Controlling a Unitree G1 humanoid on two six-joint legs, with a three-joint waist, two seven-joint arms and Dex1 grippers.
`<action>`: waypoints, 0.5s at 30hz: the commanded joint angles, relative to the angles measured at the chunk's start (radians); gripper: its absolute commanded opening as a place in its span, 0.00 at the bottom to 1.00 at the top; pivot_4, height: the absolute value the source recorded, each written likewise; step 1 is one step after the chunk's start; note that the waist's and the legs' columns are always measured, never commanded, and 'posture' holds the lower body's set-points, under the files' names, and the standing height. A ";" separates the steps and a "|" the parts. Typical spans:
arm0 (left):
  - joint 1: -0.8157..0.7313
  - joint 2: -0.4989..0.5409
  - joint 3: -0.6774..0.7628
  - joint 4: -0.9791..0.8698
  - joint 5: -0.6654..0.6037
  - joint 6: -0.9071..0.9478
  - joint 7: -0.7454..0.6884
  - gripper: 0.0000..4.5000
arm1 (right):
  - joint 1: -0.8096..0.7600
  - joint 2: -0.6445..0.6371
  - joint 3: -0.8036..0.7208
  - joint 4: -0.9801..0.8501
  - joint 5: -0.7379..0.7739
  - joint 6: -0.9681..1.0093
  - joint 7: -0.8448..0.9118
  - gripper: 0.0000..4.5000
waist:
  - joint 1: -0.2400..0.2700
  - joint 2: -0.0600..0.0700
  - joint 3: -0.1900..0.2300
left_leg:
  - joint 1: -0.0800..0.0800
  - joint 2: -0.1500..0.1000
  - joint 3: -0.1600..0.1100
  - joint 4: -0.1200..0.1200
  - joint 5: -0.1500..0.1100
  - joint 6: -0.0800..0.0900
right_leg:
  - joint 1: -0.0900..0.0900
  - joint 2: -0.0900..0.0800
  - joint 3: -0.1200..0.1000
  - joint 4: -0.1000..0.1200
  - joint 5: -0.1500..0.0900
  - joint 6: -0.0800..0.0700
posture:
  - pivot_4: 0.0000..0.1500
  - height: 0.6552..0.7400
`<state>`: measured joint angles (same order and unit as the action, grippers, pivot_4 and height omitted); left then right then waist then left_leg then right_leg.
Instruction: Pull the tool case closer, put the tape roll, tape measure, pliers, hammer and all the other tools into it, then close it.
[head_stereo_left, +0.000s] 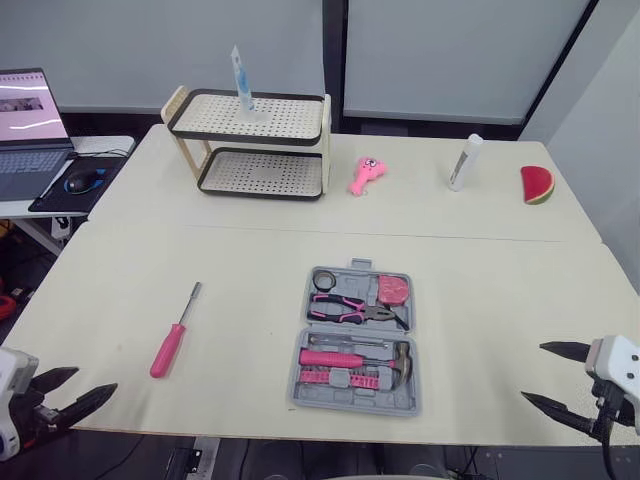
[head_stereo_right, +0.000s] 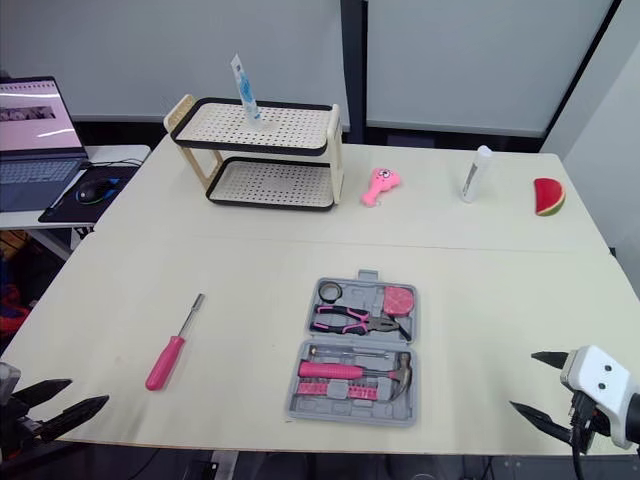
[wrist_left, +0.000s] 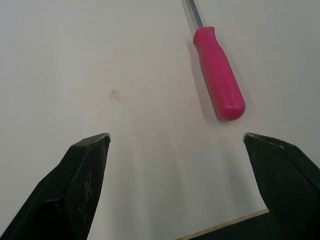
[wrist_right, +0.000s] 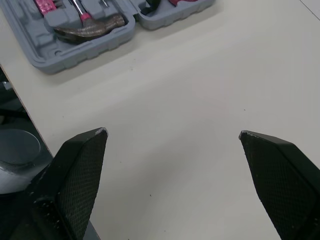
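Note:
The grey tool case (head_stereo_left: 357, 340) lies open near the table's front edge, at its middle. Inside I see a black tape roll (head_stereo_left: 323, 278), a pink tape measure (head_stereo_left: 392, 289), pink-handled pliers (head_stereo_left: 345, 308), a hammer (head_stereo_left: 360, 358) and a row of bits. A pink-handled screwdriver (head_stereo_left: 173, 336) lies on the table left of the case, also seen in the left wrist view as the screwdriver (wrist_left: 216, 79). My left gripper (head_stereo_left: 72, 393) is open at the front left corner, just short of the screwdriver's handle. My right gripper (head_stereo_left: 555, 378) is open at the front right, well right of the case (wrist_right: 85, 30).
A two-tier perforated rack (head_stereo_left: 255, 142) with a tube on top stands at the back. A pink toy (head_stereo_left: 366, 174), a white tube (head_stereo_left: 465, 161) and a watermelon slice (head_stereo_left: 537, 184) lie along the far side. A laptop (head_stereo_left: 30, 120) and mouse sit on a side desk at the left.

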<state>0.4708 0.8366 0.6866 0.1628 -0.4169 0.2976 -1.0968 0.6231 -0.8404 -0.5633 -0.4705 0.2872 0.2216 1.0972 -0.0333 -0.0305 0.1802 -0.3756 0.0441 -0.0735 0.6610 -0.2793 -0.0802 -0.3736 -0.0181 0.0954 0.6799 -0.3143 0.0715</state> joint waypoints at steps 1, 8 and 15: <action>0.016 -0.024 0.001 -0.062 -0.011 0.013 0.032 0.99 | -0.050 -0.001 0.035 -0.052 -0.002 -0.027 -0.024 1.00 | 0.000 0.000 0.000 | 0.000 0.000 0.000 0.000 0.000 0.000 | 0.000 0.000 0.000 0.000 0.000 0.000 | 1.00 0.94; 0.018 -0.117 0.003 -0.175 -0.033 0.080 0.157 0.99 | -0.366 -0.078 0.264 -0.189 0.123 0.109 -0.017 1.00 | -0.017 0.001 0.001 | 0.002 0.001 0.001 0.000 0.000 0.000 | 0.000 0.000 0.001 0.000 -0.001 -0.001 | 1.00 0.94; -0.036 -0.247 -0.032 -0.322 -0.058 0.146 0.343 0.99 | -0.712 -0.092 0.494 -0.190 0.202 0.236 -0.005 1.00 | -0.002 0.001 0.004 | -0.003 0.000 -0.002 -0.001 -0.001 -0.002 | -0.002 -0.001 -0.001 -0.002 0.000 0.000 | 1.00 0.94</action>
<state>0.4374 0.5956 0.6575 -0.1108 -0.4609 0.4355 -0.7910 -0.0714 -0.9329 -0.0848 -0.6551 0.4668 0.4487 1.0892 -0.0351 -0.0291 0.1838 -0.3800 0.0440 -0.0754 0.6604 -0.2805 -0.0824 -0.3776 -0.0190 0.0947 0.6781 -0.3137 0.0718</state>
